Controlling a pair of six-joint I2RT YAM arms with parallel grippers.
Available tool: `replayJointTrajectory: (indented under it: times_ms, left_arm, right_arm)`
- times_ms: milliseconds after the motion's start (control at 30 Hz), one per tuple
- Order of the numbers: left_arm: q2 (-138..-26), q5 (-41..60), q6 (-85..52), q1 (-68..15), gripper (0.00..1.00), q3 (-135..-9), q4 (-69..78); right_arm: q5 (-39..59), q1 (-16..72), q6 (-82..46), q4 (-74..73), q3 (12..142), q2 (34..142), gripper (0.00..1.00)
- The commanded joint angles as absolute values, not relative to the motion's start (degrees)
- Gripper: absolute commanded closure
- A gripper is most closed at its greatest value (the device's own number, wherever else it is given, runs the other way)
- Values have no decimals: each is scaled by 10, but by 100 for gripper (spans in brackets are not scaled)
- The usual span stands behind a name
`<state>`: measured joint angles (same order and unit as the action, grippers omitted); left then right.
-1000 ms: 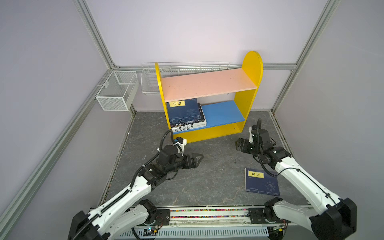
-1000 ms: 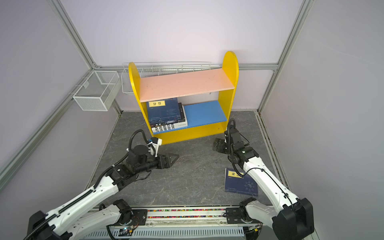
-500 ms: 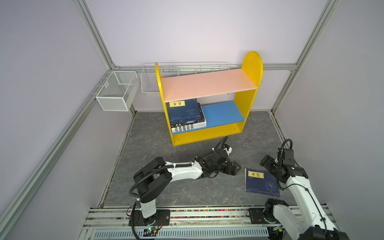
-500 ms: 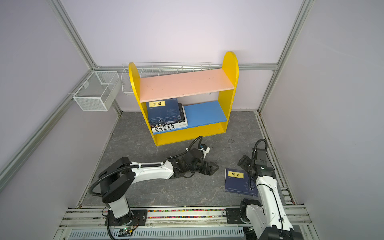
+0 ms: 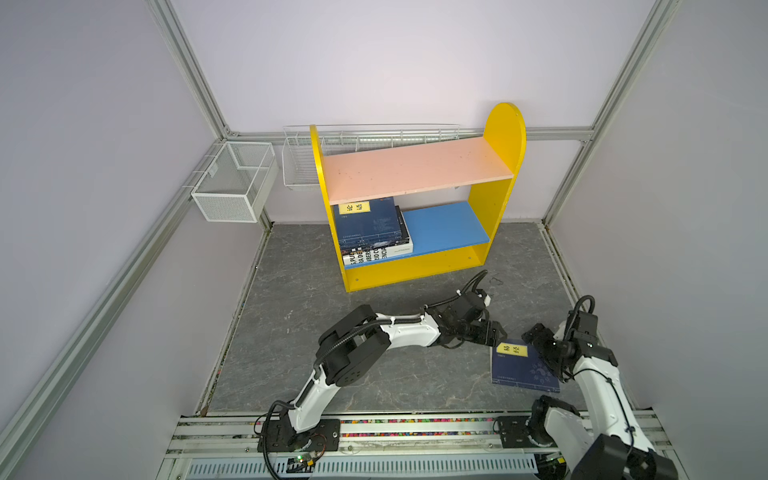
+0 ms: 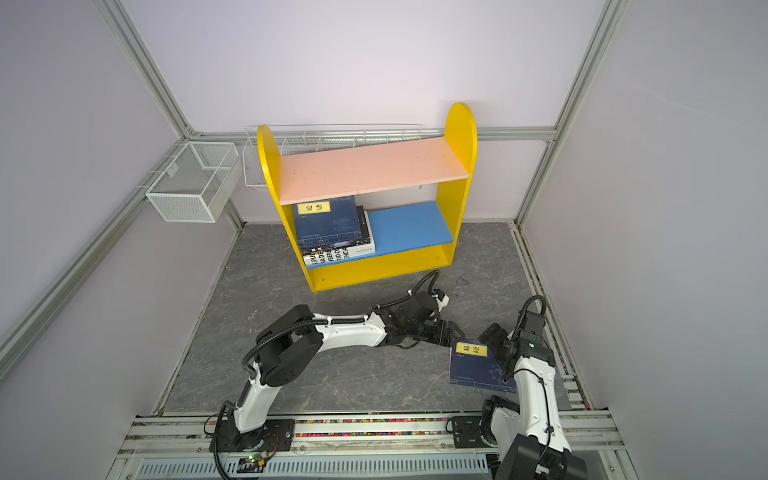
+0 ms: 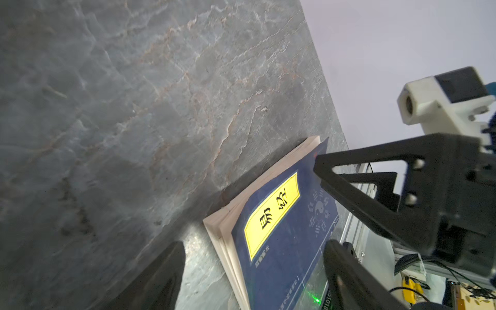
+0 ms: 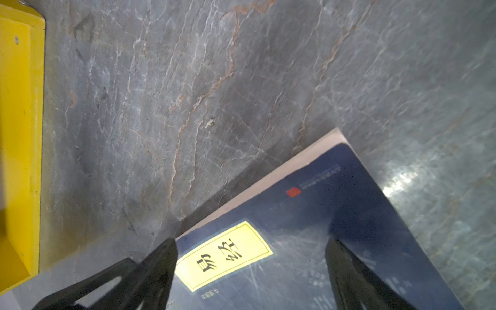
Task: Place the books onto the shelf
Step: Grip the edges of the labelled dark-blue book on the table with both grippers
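Observation:
A navy book with a yellow title label (image 5: 524, 369) (image 6: 478, 368) lies flat on the floor at the front right. My left gripper (image 5: 496, 332) (image 7: 252, 268) reaches across to its left corner, open, one finger on the floor side and the other over the cover (image 7: 279, 241). My right gripper (image 5: 537, 337) (image 8: 252, 268) hovers open over the book's far right part (image 8: 322, 214); its black fingers (image 7: 357, 198) show in the left wrist view. The shelf (image 5: 415, 270) (image 6: 374, 270) stands at the back. A stack of books (image 5: 370, 226) (image 6: 332, 226) lies at the left of its blue lower board.
Two white wire mesh baskets (image 5: 232, 183) (image 5: 299, 166) hang on the back left walls. The shelf's pink upper board (image 5: 415, 170) is bare, as is the right half of the blue board (image 5: 446, 228). A rail (image 5: 374, 428) runs along the front edge. The shelf's yellow side (image 8: 18, 134) stands well behind the right gripper.
My left arm swung from in front of the shelf rightward to the navy book, and its jaws narrowed a little. My right arm drew back from the shelf to over the book.

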<state>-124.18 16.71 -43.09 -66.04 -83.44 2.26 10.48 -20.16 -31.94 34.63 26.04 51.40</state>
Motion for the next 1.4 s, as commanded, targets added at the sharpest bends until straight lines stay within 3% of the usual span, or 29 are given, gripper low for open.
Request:
replayJointTrajectory:
  times_ms: [0,600,1167,1367]
  left_arm:
    - [-1260,187,-458,-670,19,-855,11]
    - [-1286,208,-499,-681,30,-879,90]
    - [-1293,180,-498,-684,72,-884,110]
    - [-1289,149,-492,-683,81,-887,76]
  right_arm:
    - [128,-205,-329,323,237,519,9]
    - [157,-205,-366,260,185,562,7]
    - [176,-205,-373,237,179,588,7]
    - [194,-205,-371,238,184,575,7]
